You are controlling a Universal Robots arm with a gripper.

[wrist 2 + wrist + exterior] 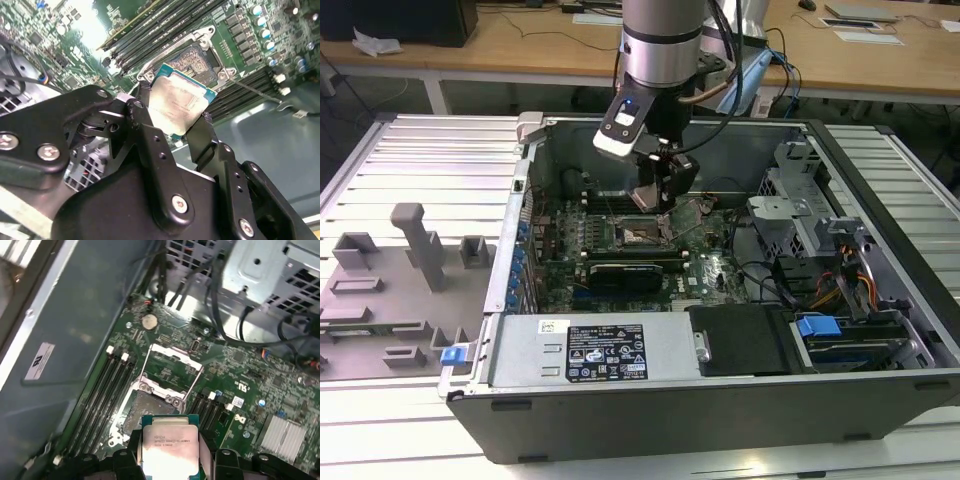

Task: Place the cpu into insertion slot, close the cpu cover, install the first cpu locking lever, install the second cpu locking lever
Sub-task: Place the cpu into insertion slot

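Cpu sits clamped between the fingers above the empty insertion slot inside the computer case; cpu cover raised.

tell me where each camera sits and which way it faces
exterior view: off the arm, outside the open computer case, looking down into it; shows the arm and the tool.
first wrist view: on the wrist, looking along the tool at the insertion slot and open cpu cover; the tool's end shows.
second wrist view: on the wrist, behind the tool's black fingers, facing the motherboard.
shared: in both wrist views the cpu sits clamped in the tool, not yet in the insertion slot.
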